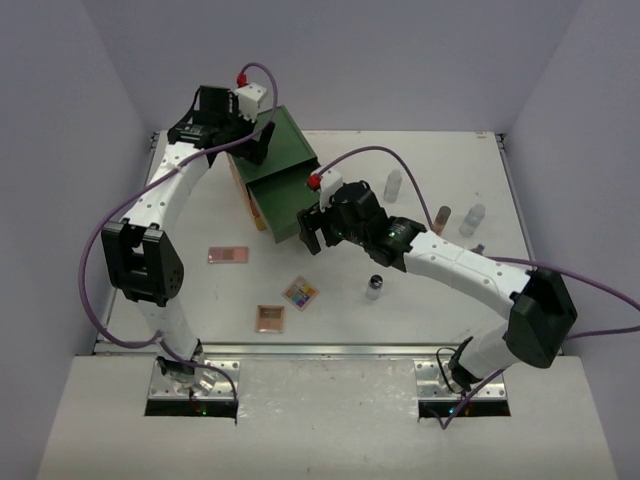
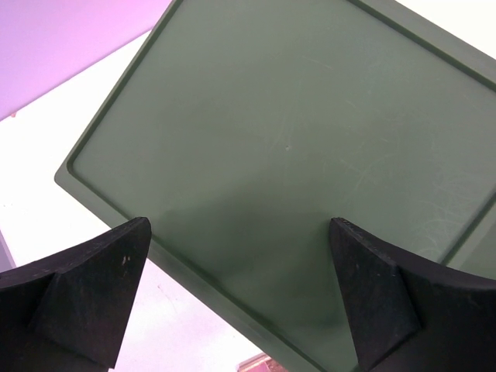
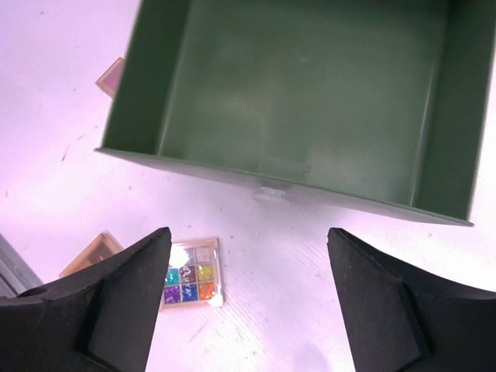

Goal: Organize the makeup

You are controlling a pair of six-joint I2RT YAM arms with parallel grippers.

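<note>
Right gripper [image 3: 248, 232]: spread, empty, above drawer [image 3: 302, 93] front.
Left gripper [image 2: 239, 225]: spread, over box [image 2: 287, 139].
Palettes [image 1: 300, 293]: on surface, 6–8 o'clock of drawer; likely light, stiff, thin; pinch opposite edges.
Bottles [image 1: 393, 184]: 3 o'clock; probably fragile.

Three palettes [image 1: 300, 293] on the table [image 1: 200, 300] before the drawer [image 1: 280, 200], bottles [image 1: 393, 184] to its right

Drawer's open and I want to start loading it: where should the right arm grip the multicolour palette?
Take the multicolour palette by two opposite side edges, coming straight down from above. It lies flat and thin on the table, turned like a diamond in the top view, so rotate the jaws to square with its edges.
</note>
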